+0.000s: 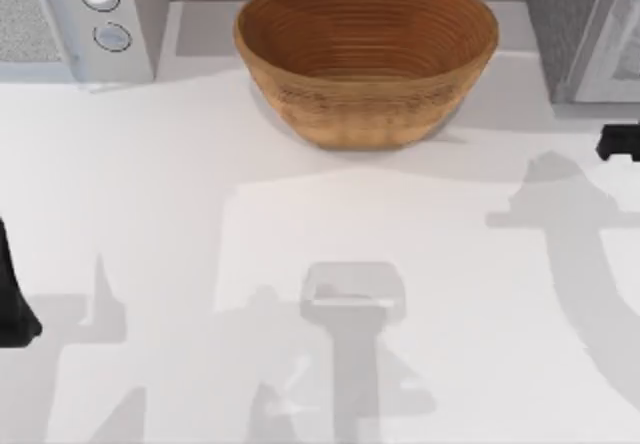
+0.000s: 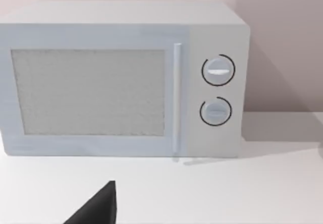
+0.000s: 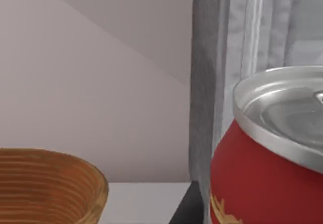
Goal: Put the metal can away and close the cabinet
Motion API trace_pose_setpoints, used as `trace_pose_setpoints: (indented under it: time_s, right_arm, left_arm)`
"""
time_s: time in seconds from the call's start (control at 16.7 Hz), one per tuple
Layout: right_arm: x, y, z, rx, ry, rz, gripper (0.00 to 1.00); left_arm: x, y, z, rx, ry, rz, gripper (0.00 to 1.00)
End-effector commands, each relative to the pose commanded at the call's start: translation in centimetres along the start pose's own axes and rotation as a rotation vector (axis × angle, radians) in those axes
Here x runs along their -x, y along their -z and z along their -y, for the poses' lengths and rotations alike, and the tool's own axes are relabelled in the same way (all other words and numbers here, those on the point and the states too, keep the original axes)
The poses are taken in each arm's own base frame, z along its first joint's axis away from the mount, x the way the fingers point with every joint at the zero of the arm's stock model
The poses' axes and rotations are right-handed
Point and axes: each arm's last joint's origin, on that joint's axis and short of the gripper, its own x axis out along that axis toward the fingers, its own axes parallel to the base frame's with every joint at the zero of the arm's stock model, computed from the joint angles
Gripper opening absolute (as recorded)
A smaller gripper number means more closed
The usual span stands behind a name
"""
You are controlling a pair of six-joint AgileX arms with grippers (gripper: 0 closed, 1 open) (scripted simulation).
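On table point(image 1: 150, 214): a white top is seen from above, with arm shadows cast across it.
Cabinet point(image 1: 575, 24): set at the far right corner; its grey side point(image 3: 207, 82) is seen upright in the right wrist view.
Microwave point(image 1: 60, 14): placed at the far left corner; its door is shut and two round dials are stacked beside the handle point(image 2: 121, 77).
Bowl point(image 1: 365, 59): a brown wicker bowl is stood at the far middle, between microwave and cabinet; its rim point(image 3: 45, 188) is also caught in the right wrist view.
Left arm point(image 1: 12, 304): parked at the left edge; its grip state cannot be told.
Right arm point(image 1: 618, 144): raised at the right edge, near the cabinet; the red can is grasped.
Can point(image 3: 262, 183): red label and silver lid are seen close to the right wrist camera, just beside the cabinet's side, well apart from the bowl.
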Motion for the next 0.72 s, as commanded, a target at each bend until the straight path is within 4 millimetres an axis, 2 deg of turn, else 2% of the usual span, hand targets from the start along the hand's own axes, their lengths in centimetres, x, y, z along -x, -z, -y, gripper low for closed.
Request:
trace_pose_setpoints:
  time_s: [0.18, 0.3, 0.48, 0.72]
  right_arm:
    - [3.5, -0.5, 3.1, -0.023, -0.001, 0.066, 0.0]
    - [5.8, 0.4, 4.8, -0.025, -0.001, 0.092, 0.0]
    - [8.1, 3.1, 6.5, -0.012, -0.006, 0.083, 0.0]
    - [9.0, 6.9, 7.6, 0.002, -0.01, 0.014, 0.0]
  left_arm:
    - [0.0, 0.0, 0.0, 0.0, 0.0, 0.0, 1.0]
    - [0.0, 0.0, 0.0, 0.0, 0.0, 0.0, 1.0]
    - [0.0, 0.0, 0.0, 0.0, 0.0, 0.0, 1.0]
    - [0.0, 0.0, 0.0, 0.0, 0.0, 0.0, 1.0]
